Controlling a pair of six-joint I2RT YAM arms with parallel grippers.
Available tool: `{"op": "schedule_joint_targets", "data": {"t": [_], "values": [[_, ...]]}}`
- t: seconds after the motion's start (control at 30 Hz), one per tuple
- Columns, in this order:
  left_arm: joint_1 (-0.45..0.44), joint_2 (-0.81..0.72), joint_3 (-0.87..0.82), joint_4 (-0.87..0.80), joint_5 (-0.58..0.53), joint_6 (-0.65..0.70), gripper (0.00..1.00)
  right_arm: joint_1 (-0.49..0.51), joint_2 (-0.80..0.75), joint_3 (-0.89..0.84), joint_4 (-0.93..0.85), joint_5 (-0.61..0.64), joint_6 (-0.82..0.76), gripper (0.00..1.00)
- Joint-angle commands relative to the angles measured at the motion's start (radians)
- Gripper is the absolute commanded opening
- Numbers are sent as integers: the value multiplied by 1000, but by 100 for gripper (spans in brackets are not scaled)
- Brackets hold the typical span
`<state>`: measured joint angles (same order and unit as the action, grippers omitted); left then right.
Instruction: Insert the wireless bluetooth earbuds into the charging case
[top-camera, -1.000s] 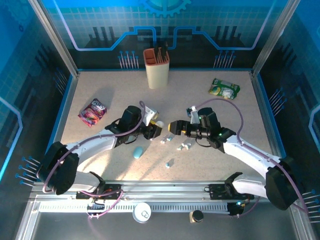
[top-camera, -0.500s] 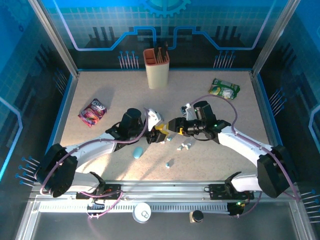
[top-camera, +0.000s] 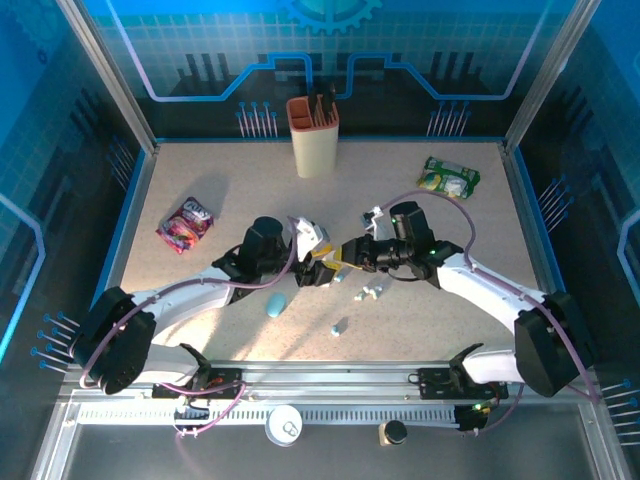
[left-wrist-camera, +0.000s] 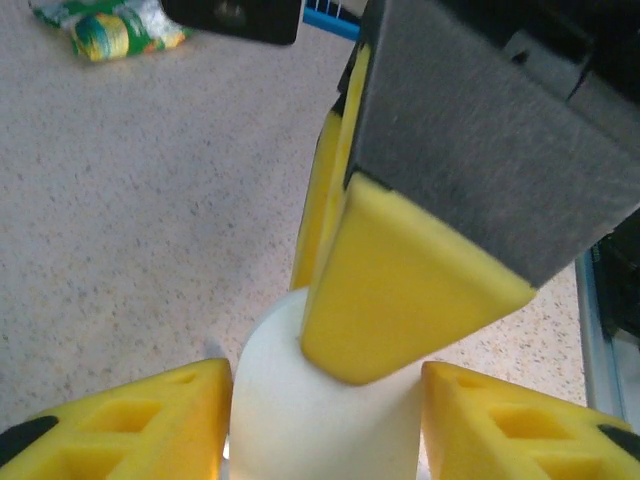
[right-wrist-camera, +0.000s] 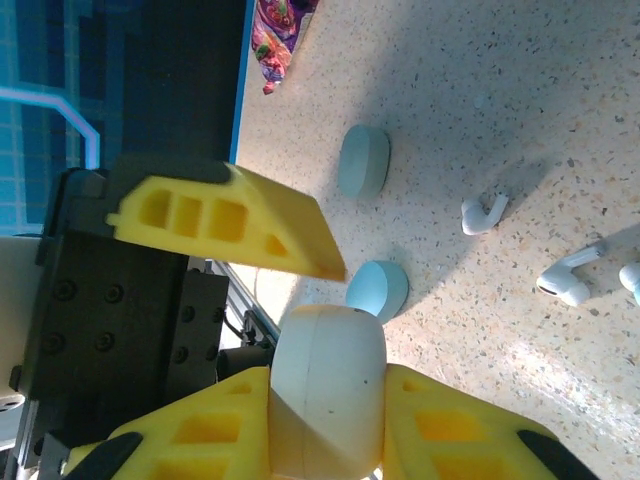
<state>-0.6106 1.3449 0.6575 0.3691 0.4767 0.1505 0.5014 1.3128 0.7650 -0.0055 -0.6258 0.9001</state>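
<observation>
Both left end effector (left-wrist-camera: 320, 415) and right end effector (right-wrist-camera: 325, 425) clamped on white case (right-wrist-camera: 325, 350); loose earbuds (right-wrist-camera: 484, 213) beside.

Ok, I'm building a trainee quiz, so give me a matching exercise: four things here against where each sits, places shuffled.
1 white case
2 pale blue case
3 purple packet
4 green packet

a far right corner of the table
b gripped between left hand and right hand
c left side
d lying loose toward the near edge

Pairs: 1-b, 2-d, 3-c, 4-a
</observation>
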Motion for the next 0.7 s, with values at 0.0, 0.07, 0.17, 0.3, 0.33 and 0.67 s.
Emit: {"op": "schedule_joint_targets", "data": {"t": [0.0, 0.07, 0.17, 0.3, 0.33, 0.67], "values": [[-10, -22, -47, 191, -8, -45, 78, -36, -54, -38, 123, -69, 87, 22], [-10, -25, -74, 297, -20, -87, 86, -55, -75, -63, 187, -94, 134, 22], [-10, -26, -111, 431, -4, -120, 88, -88, -101, -98, 269, -137, 202, 22], [-9, -14, -148, 588, -9, -156, 89, -124, -112, -153, 500, -204, 366, 22], [-10, -5, -152, 624, -7, -168, 89, -128, -112, -167, 557, -214, 406, 22], [-9, 109, -215, 1025, 8, -196, 86, -139, -153, -237, 835, -206, 618, 22]]}}
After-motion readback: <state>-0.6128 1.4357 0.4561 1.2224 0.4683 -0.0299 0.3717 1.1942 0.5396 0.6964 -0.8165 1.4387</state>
